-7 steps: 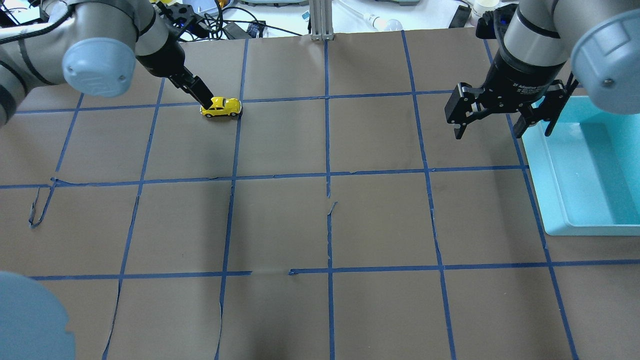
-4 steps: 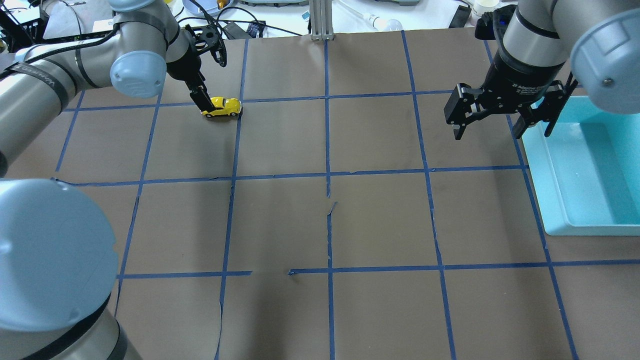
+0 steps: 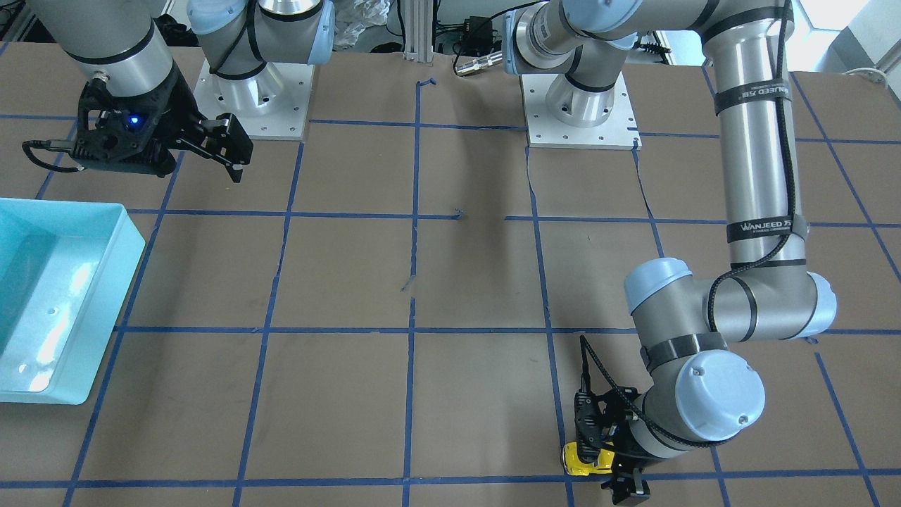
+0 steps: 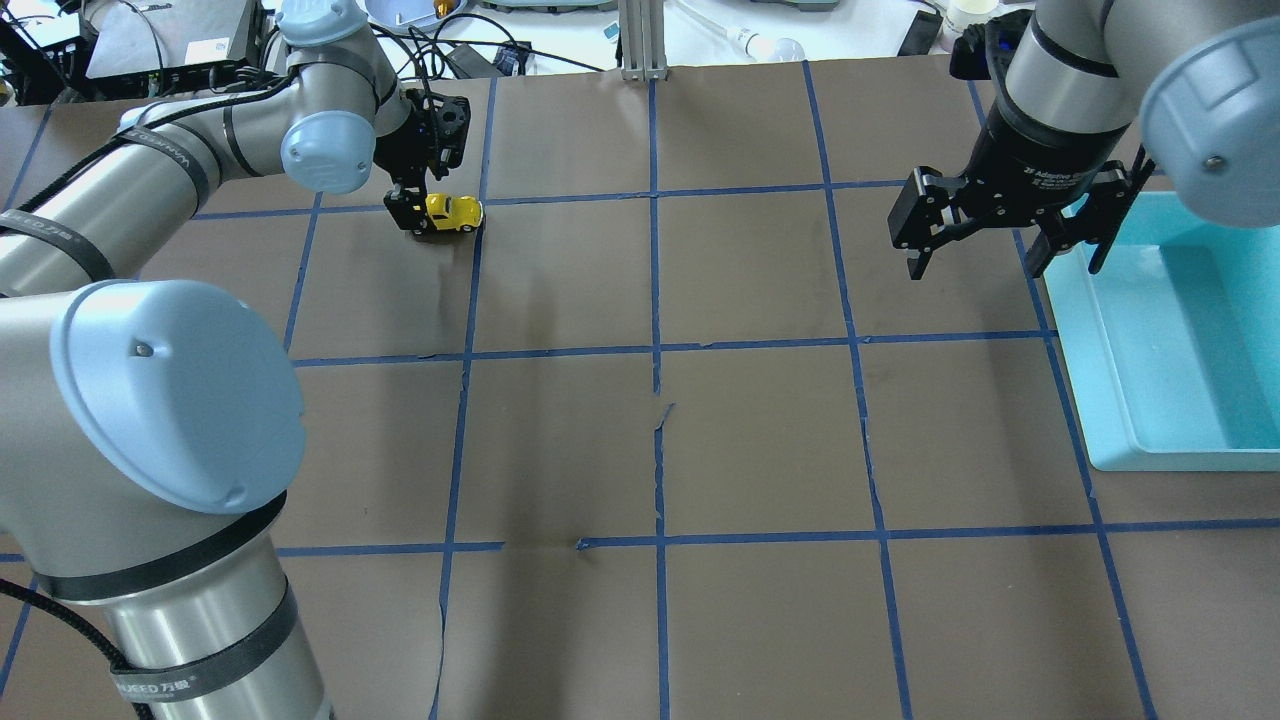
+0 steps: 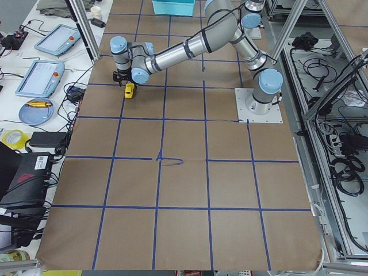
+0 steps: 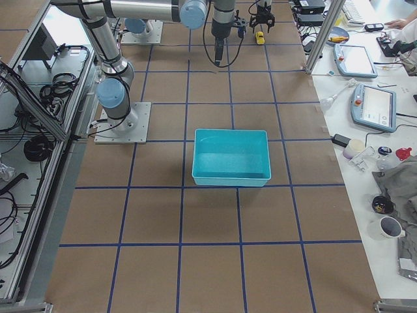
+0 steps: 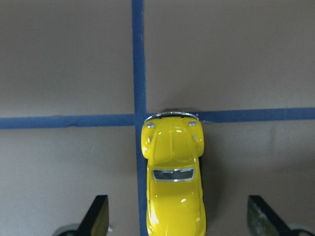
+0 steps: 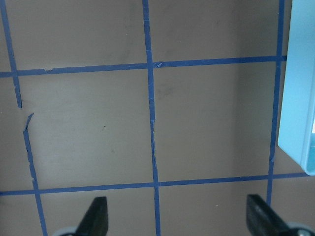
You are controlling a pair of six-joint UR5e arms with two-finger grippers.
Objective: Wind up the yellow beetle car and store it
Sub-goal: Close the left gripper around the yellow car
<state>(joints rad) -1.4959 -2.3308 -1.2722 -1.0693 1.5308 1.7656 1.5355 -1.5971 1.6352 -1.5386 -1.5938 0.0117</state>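
The yellow beetle car (image 4: pixel 457 212) stands on a blue tape crossing at the far left of the table. It also shows in the front view (image 3: pixel 581 460) and the left wrist view (image 7: pixel 173 187). My left gripper (image 4: pixel 424 214) is low over the car's rear. It is open, and in the left wrist view (image 7: pixel 177 219) the car's rear half lies between the two fingertips (image 7: pixel 97 215) with gaps on both sides. My right gripper (image 4: pixel 978 262) hangs open and empty above the table, just left of the teal bin (image 4: pixel 1092 340).
The teal bin (image 3: pixel 105 282) sits on the table's right side and looks empty; its corner shows in the right wrist view (image 8: pixel 300 98). Brown paper with blue tape gridlines (image 4: pixel 656 350) covers the table. Cables and clutter (image 4: pixel 470 50) lie beyond the far edge.
My left arm has swung round and turned its wrist, so the gripper now straddles the car's rear instead of hanging high above the table. The car and right arm stay put.
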